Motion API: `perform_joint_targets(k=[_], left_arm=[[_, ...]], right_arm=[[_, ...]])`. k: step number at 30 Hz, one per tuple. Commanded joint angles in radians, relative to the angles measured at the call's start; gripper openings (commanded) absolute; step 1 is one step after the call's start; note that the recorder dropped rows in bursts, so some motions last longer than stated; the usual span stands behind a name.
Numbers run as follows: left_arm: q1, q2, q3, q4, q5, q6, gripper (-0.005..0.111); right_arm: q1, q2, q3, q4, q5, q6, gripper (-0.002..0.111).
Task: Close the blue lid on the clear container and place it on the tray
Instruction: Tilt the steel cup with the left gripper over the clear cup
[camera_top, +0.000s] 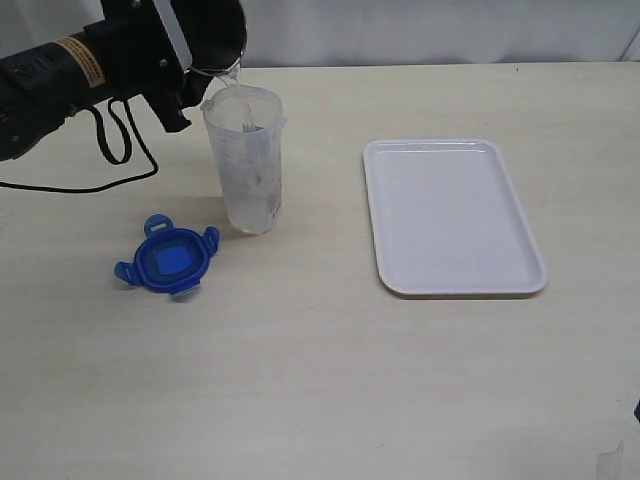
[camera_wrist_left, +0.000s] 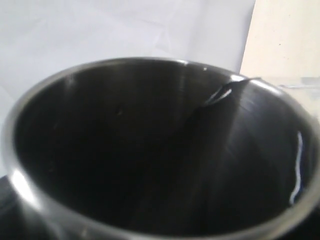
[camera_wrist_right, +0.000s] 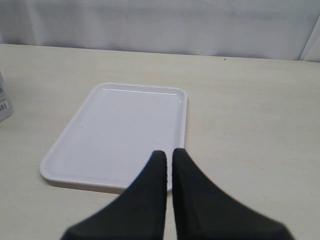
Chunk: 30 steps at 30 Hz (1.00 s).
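The clear container (camera_top: 248, 160) stands upright on the table, open at the top. Above its rim my left gripper (camera_top: 195, 45) is shut on a tilted steel cup (camera_top: 218, 35), and a thin stream of water (camera_top: 236, 88) runs from the cup into the container. The cup's dark inside (camera_wrist_left: 150, 150) fills the left wrist view and hides the fingers. The blue lid (camera_top: 167, 258) lies flat on the table in front-left of the container. The white tray (camera_top: 450, 215) lies to the right with nothing on it. My right gripper (camera_wrist_right: 169, 156) is shut and holds nothing, in the air well away from the tray.
A black cable (camera_top: 110, 150) loops on the table under the left arm. A white wall or curtain runs behind the table's far edge. A sliver of the container (camera_wrist_right: 4, 102) shows at the edge of the right wrist view.
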Motion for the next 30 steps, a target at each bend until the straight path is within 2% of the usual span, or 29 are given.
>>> perform_joint_targets(k=[1,30], left_arm=[[0.001,-0.023,-0.013,-0.019,-0.071,0.046,0.000],[0.001,-0.023,-0.013,-0.024,-0.071,0.112,0.000]], right_arm=[[-0.006,-0.004,0.002,-0.006,-0.001,0.001,0.004],[-0.006,-0.004,0.002,-0.006,-0.001,0.001,0.004]])
